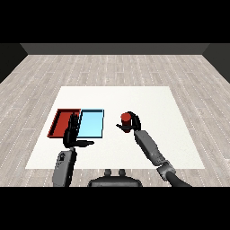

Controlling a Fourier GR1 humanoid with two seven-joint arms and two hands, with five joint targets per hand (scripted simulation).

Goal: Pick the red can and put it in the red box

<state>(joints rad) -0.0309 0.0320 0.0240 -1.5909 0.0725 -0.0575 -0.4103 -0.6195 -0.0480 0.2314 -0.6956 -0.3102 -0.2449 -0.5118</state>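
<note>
The red can (126, 120) stands upright right of the trays, with my right hand (133, 125) curled round it from the right and behind. The red tray (59, 122) lies at the left of the table, holding nothing. My left hand (72, 134) hovers open over the near edge between the red tray and the light blue tray, fingers straight and pointing away, thumb out to the right.
The light blue tray (92, 124) lies directly right of the red tray, between it and the can. The white table (148, 99) stretches wide behind and to the right of the can.
</note>
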